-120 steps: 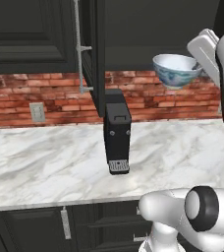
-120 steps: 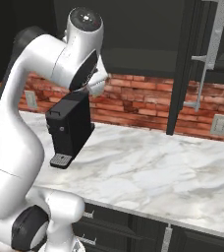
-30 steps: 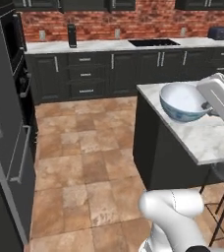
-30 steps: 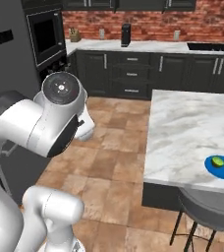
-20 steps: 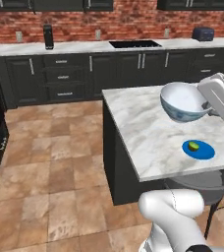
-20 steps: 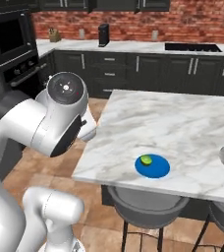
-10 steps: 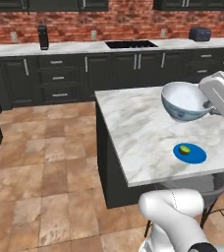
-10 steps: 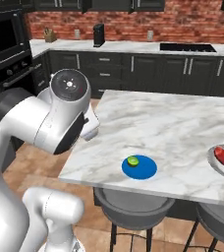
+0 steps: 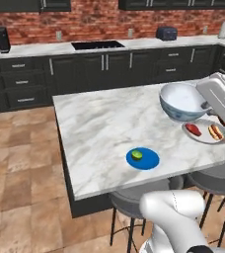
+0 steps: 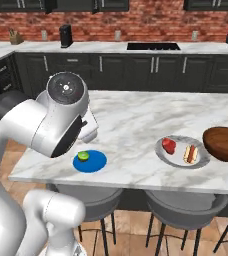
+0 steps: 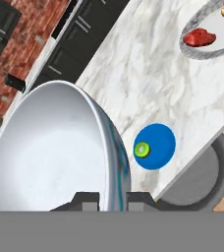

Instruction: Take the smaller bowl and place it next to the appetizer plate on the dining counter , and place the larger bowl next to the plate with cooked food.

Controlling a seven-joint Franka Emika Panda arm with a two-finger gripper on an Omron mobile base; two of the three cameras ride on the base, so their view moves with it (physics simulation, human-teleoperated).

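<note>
Carrying: small white bowl (image 9: pixel 182 101) is gripped by its rim and held up in the air over the worktop (image 9: pixel 104 123), so it is not set down yet.
Claw: claw (image 11: pixel 114 199) is clenched on the bowl's rim, one fingertip inside the wall and one outside; pinching the thin edge is why the jaws stand so narrow.
Bowl pose: tilted in the hand view, pale inside facing the camera, blue pattern showing on the outer wall.
Bowl place: in the left base view it seems to hang above the far right part of the worktop, but the hand view shows it nearer the blue plate than the grey plate.
Blue plate: blue plate (image 10: pixel 90 161) lies flat near the stool-side edge with a small green bit (image 10: pixel 83 156) on it; this is the drop target, so the bare marble just beside it matters.
Grey plate: grey plate (image 10: pixel 182 150) with a red piece and a sausage sits to the right along the same edge.
Brown bowl: big brown bowl (image 10: pixel 224 143) stands just beside the grey plate, so that half of the job looks done.
Stools: grey stools (image 10: pixel 181 206) are tucked under the near edge, out of the way.
Step judged: transport of the small bowl toward the blue plate; lowering and release remain.
Risk: tilted rim grip could let the bowl land on edge or bump the blue plate if lowered too close.
</note>
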